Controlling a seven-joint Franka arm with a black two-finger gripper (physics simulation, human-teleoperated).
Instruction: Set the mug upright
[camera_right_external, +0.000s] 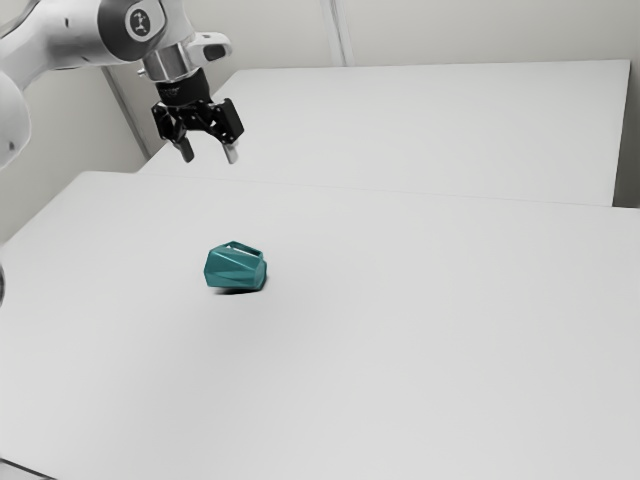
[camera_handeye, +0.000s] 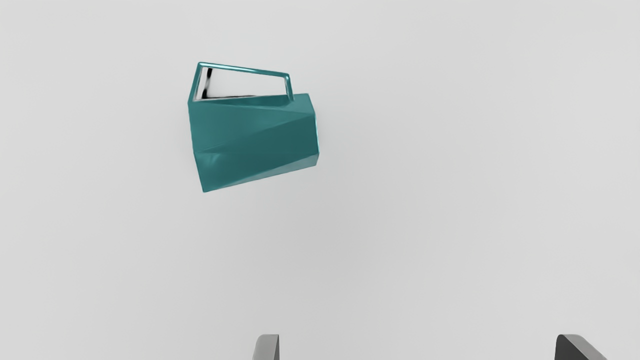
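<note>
My gripper (camera_right_external: 209, 155) hangs high above the table in the exterior view, open, with nothing between its fingers. In the wrist view the two tips of the gripper (camera_handeye: 417, 346) stand wide apart over bare table. A teal faceted mug (camera_right_external: 234, 268) lies on its side on the table, below the gripper and apart from it. The wrist view shows the mug (camera_handeye: 255, 137) from above, with its angular handle standing out from one side of the body. The inside of the mug is hidden.
The white table (camera_right_external: 400, 350) extends around the mug on all sides. Behind it in the exterior view is another white surface (camera_right_external: 430, 130), with pale walls beyond. A dark thin line crosses the exterior view's lower left corner.
</note>
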